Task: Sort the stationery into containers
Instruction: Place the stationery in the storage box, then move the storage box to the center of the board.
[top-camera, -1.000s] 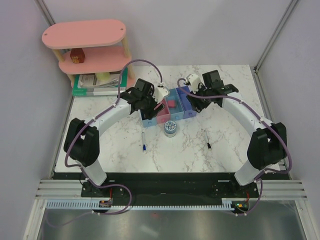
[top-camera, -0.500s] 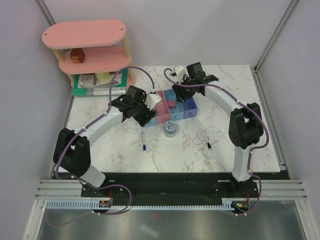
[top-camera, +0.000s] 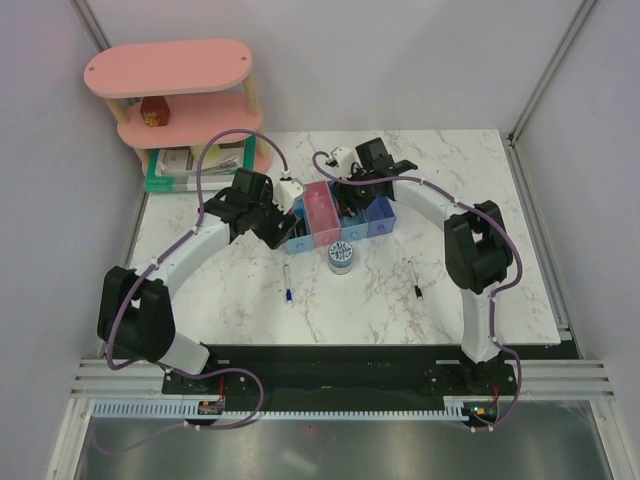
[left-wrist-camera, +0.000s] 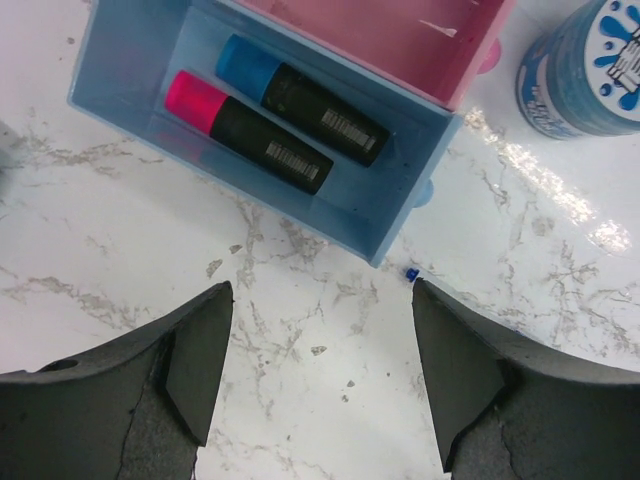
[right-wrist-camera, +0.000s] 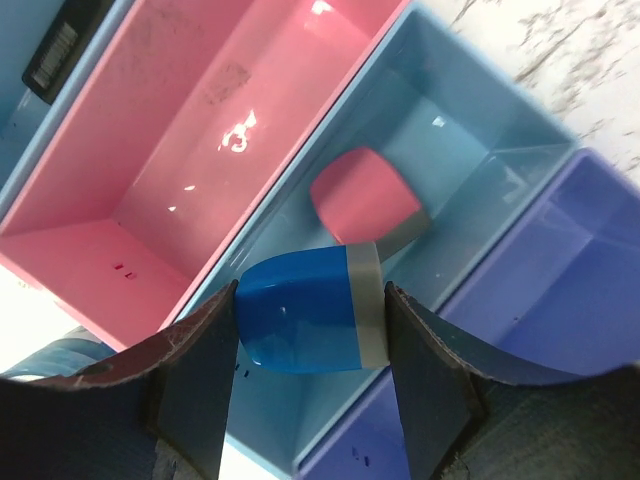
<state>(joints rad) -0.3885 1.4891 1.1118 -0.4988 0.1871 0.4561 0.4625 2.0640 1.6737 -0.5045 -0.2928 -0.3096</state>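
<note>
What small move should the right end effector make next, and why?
Probably open the right end effector. It holds the blue block over the light blue bin where the pink eraser lies, so letting go should drop the block inside.

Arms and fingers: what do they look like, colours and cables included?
The left arm and right arm match: white links, black joints and bases, with a purple cable looping along each. The left fingers and right fingers are matte dark grey wedges.
</note>
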